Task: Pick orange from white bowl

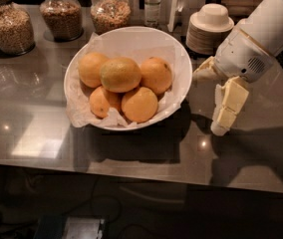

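The orange (120, 74) is the largest fruit, dull yellowish with dimpled skin. It lies on top of several smaller, brighter orange fruits in the wide white bowl (181, 59), which is lined with crumpled white paper. My gripper (208, 102) hangs from the white arm just right of the bowl's rim, a little above the counter. Its two cream fingers stand apart, one pointing down (227, 108) and one toward the bowl (204, 71). It is open and holds nothing.
Three glass jars of grain (62, 14) stand along the back left. A small bottle (152, 6) and a stack of small white bowls (210, 26) stand at the back right, behind my arm. The grey counter's front edge (131, 171) runs below the bowl.
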`<state>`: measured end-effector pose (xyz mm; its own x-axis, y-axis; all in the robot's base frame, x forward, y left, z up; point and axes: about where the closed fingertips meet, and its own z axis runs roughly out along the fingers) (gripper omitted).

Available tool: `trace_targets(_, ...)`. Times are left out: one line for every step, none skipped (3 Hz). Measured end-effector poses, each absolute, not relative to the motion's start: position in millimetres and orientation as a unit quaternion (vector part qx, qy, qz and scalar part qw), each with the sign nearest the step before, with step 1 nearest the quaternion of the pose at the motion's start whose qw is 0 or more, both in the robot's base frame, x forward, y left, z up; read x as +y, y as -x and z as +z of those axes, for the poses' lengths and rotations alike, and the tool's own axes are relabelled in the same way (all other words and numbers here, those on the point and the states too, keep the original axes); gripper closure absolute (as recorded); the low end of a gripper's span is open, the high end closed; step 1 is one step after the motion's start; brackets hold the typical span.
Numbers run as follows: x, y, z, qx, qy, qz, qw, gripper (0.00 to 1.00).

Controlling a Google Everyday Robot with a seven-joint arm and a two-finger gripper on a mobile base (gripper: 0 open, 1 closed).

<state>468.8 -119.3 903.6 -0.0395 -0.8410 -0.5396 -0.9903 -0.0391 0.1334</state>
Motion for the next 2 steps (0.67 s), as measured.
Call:
trace_targets(-119.3, -468.8, 903.6, 0.677, 0.677, 0.249, 0.15, 0.0)
trace_targets(-120.3, -471.3, 903.1, 0.678, 0.673, 0.252, 0.157, 0.0)
